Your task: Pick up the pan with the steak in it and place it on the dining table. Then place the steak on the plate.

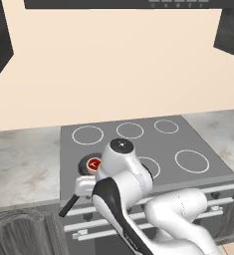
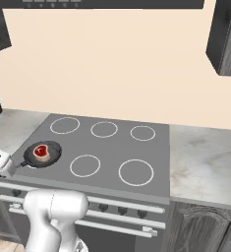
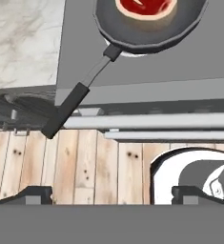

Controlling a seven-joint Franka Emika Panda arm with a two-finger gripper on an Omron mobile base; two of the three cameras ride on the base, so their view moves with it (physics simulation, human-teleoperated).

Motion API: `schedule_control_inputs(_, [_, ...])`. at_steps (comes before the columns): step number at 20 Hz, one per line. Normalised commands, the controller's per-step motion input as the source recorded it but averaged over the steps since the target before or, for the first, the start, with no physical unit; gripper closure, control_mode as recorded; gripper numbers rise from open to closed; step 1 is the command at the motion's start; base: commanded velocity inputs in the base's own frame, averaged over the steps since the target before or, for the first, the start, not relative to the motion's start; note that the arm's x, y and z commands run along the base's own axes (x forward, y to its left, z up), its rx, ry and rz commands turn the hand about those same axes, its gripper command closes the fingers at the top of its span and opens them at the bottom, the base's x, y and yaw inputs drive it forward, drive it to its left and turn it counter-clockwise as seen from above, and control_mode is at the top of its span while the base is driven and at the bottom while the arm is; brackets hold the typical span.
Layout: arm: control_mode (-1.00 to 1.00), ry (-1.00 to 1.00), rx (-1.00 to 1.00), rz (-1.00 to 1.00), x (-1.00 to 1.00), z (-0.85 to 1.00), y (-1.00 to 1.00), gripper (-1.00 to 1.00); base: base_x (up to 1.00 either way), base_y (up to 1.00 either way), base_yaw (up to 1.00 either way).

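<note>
Hanging off the stove's (image 2: pixel 107 147) front-left corner, the tool (image 3: pixel 111 195) has its fingers spread wide with nothing between them, above the wooden floor (image 3: pixel 85 162) in the hand view and clear of the pan's handle (image 3: pixel 77 97). The pan (image 2: pixel 42 154) sits on the front-left burner with the steak (image 2: pixel 41 151) inside it (red centre up, pale fat rim showing), its handle sticking out diagonally past the stove's front edge. Marbled tabletop (image 2: pixel 205 162) flanks the stove on both sides; the white arm (image 1: pixel 133 199) covers part of the pan in the left base view.
</note>
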Motion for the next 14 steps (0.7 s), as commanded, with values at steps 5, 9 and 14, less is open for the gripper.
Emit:
schedule_control_inputs(5, [-1.0, -0.03, -0.03, -0.19, 0.31, -0.27, 0.71, -1.0, 0.0, 0.0, 0.0])
schedule_control_inputs(9, [-1.0, -0.09, -0.09, -0.16, 0.24, -0.15, 0.6, -1.0, 0.0, 0.0, 0.0])
schedule_control_inputs(14, [-1.0, -0.06, -0.07, -0.16, 0.36, -0.14, 0.4, -1.0, 0.0, 0.0, 0.0])
